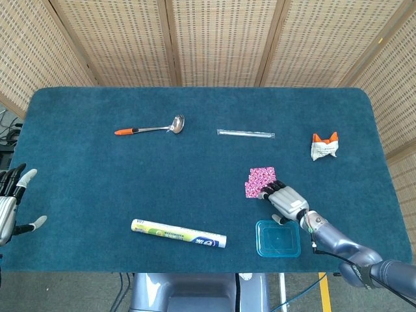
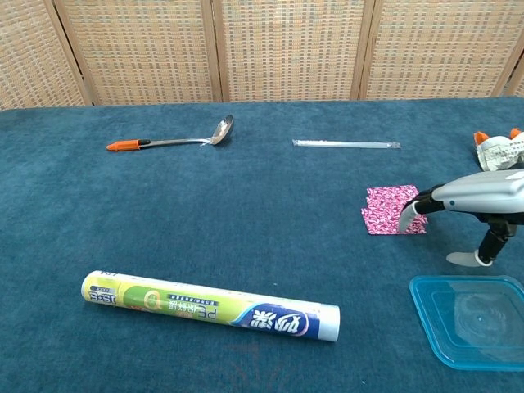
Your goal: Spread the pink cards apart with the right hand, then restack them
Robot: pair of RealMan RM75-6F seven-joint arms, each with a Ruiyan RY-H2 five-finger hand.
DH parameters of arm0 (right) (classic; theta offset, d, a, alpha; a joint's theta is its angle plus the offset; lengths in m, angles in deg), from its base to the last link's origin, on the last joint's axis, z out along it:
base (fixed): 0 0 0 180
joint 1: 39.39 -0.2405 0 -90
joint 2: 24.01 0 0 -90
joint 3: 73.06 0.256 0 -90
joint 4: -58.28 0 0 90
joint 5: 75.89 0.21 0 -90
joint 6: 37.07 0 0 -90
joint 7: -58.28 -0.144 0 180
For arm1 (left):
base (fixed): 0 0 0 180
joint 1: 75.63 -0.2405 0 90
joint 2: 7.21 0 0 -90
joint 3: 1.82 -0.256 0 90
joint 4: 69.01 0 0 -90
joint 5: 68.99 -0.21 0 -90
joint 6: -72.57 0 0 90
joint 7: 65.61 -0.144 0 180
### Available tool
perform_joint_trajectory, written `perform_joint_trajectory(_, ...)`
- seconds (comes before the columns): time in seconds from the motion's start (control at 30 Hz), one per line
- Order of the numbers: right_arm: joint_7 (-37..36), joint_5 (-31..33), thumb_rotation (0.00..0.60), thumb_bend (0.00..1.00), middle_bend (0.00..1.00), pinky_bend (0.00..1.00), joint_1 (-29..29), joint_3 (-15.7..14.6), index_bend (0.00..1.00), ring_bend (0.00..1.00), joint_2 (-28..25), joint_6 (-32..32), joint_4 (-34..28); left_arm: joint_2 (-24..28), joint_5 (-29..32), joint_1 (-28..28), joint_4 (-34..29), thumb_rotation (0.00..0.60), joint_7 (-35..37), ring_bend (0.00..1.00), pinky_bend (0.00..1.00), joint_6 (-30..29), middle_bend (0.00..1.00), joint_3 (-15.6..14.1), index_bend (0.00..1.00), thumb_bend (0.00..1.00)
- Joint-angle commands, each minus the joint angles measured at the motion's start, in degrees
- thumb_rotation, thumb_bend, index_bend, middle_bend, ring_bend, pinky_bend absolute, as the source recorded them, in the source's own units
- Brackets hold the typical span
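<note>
Pink cards (image 1: 260, 182) lie fanned just ahead-left of your right hand (image 1: 286, 200); its fingers (image 2: 407, 217), extended side by side, press their near edge.

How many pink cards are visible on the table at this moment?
2 show: an upper pink card and a lower pink card slid out toward the front-left, overlapping it. The right hand's fingertips rest on their near edge. More cards may lie hidden between or beneath them.

cards (image 1: 259, 181) behind lid (image 1: 278, 238); tube (image 1: 178, 233) left; ladle (image 1: 151, 129) far-left
</note>
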Motion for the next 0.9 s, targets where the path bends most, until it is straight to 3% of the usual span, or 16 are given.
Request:
perform_joint_trajectory(0.03,0.4,-0.3,0.6,0.47,0.13,0.0,0.1,0.3,0.19,0.0,-0.4,0.8,-0.6,-0.1,0.0,0.0,0.0,0.6,0.0,0.0,0.0,0.1,0.0,0.0,0.08,0.14)
perform_joint_trajectory(0.33,1.2,0.6,0.6,0.47,0.13,0.0,-1.0,1.4,0.19,0.0,0.4,-0.2,1.1,-0.2,0.2,-0.1,0.4,0.6,0.2,0.0,0.0,0.0,0.0,-0.1,0.08,0.14)
perform_joint_trajectory(0.9,1.7,0.7,0.6,0.47,0.13,0.0,-0.4,0.4,0.2,0.0,2.0,-0.6,2.8,-0.3,0.3,-0.1,0.7,0.6,0.5,0.0,0.0,0.3,0.0,-0.1,0.08,0.14)
